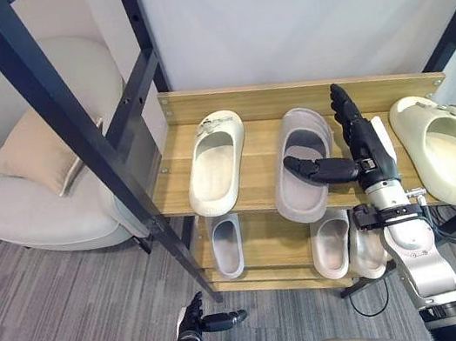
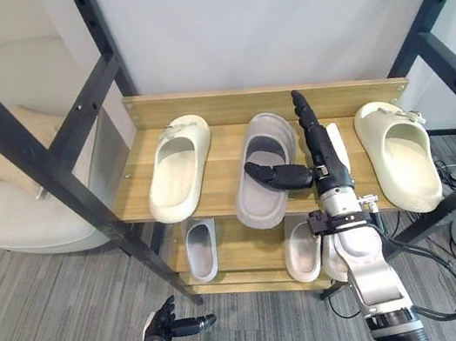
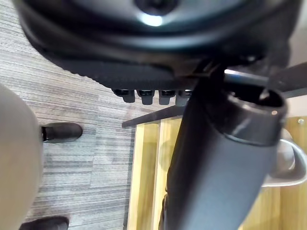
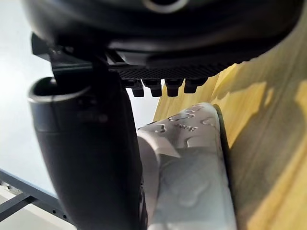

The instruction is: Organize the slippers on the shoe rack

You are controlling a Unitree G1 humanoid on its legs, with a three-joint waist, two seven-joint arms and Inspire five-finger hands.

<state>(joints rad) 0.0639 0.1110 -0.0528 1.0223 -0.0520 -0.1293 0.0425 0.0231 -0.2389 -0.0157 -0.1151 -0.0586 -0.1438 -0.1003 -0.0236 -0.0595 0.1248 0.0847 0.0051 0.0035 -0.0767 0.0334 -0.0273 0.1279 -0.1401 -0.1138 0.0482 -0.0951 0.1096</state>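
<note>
Right wrist view: right hand (image 4: pixel 81 143), fingers straight, beside the pale slipper (image 4: pixel 192 191); it lies flat on the shelf.

**Surroundings.** A pale grey upholstered armchair (image 1: pixel 41 212) is seen at the left, set on grey striped carpet (image 1: pixel 54 334). A beige cushion (image 1: pixel 35 151) is propped, tilted, against its backrest. A black metal frame (image 1: pixel 74 127) is seen across the foreground. One of its beams is run diagonally in front of the armchair, and a second, upright one is pierced with a row of holes. Further black beams are seen at the right edge. The background is formed by a plain white wall (image 1: pixel 288 10).
</note>
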